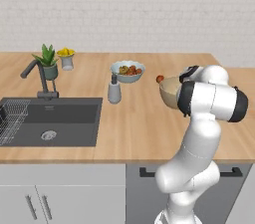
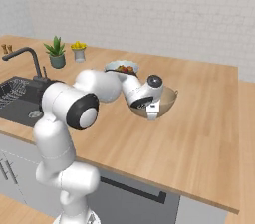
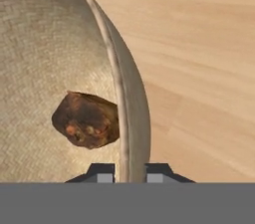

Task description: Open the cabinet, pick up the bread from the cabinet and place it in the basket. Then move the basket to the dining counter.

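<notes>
Hand view shows our end effector [image 3: 127, 173] clenched on the woven basket [image 3: 130, 118] rim, 1 finger each side, the bread [image 3: 85, 119] inside. We judge this grip carries the basket, which seems to hang just over the dining worktop [image 2: 199, 113].

Bright even rendered light, soft faint shadows, no glare, slightly coarse detail

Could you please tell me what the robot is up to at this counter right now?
The robot arm's gripper is shut on the rim of the basket, one finger tip inside the wall and one outside. The bread already lies inside the basket. The basket is over the dining counter, to the right of the sink and near the white fruit bowl. Whether the basket rests on the wood yet, I cannot tell.
</notes>
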Robot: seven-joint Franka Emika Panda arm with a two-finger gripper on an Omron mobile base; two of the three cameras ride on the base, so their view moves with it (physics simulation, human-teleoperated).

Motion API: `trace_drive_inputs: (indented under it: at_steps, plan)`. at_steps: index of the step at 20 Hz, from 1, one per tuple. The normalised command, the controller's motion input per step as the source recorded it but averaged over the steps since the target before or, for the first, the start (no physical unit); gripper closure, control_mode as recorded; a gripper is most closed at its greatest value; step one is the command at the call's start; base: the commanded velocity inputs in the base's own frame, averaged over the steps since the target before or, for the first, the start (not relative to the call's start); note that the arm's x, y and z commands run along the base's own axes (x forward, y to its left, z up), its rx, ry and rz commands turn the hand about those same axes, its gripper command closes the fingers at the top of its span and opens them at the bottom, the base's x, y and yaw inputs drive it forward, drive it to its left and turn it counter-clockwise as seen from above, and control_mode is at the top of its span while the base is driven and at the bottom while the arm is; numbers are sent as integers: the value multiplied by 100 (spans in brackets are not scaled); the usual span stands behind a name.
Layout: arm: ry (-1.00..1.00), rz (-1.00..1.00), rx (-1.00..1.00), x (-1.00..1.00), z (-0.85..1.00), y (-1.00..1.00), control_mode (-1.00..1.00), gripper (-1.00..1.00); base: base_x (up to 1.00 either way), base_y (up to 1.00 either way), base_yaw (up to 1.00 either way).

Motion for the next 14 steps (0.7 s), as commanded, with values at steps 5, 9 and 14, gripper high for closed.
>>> trace_drive_inputs:
  at_steps: [5, 9, 14]
  plan:
    - [0, 0, 1, 24, -30, 0, -100, 100, 0, 0, 0]
    - [0, 0, 0, 23, -27, 0, -100, 100, 0, 0, 0]
    - [0, 0, 0, 7, -2, 0, -100, -100, 0, 0, 0]
